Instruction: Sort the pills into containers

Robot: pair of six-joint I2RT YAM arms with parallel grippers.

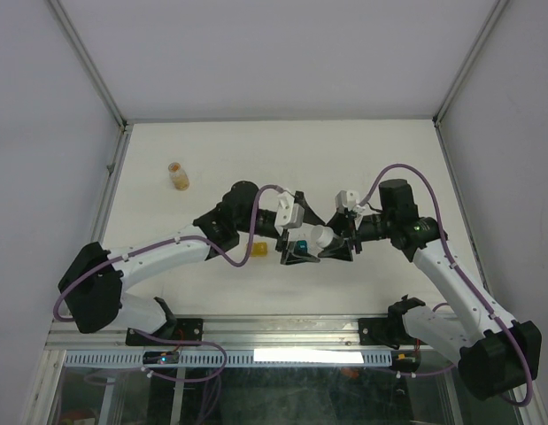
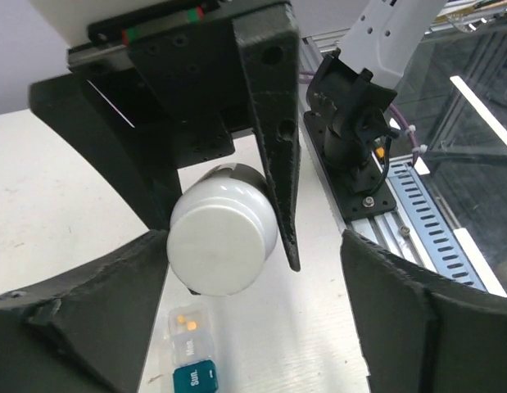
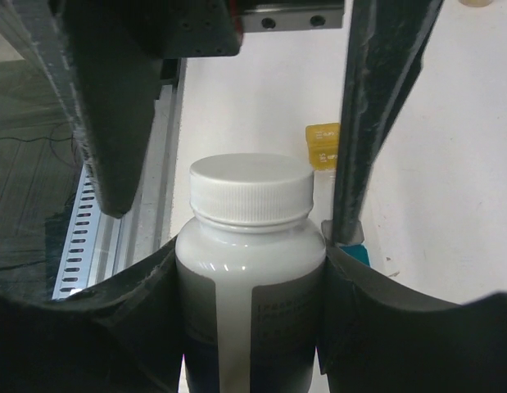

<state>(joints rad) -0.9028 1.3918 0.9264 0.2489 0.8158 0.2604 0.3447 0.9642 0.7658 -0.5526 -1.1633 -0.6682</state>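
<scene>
A white pill bottle point(image 3: 249, 270) with a white screw cap point(image 2: 223, 239) is held off the table by my right gripper point(image 3: 249, 254), which is shut on its body. In the top view the bottle point(image 1: 322, 235) lies between both grippers. My left gripper point(image 2: 253, 270) is open, with its jaws wide on either side of the cap and facing it. The containers strip point(image 2: 190, 354) lies on the table below, with a teal "Sun." compartment, a clear "Mon." one and a clear one holding two orange pills. Its yellow end point(image 3: 323, 146) shows past the bottle and also in the top view point(image 1: 259, 251).
A small amber vial point(image 1: 178, 175) stands at the far left of the white table. The table's metal front rail point(image 2: 417, 205) and the right arm's base point(image 2: 351, 139) are close behind the grippers. White walls enclose the table on three sides.
</scene>
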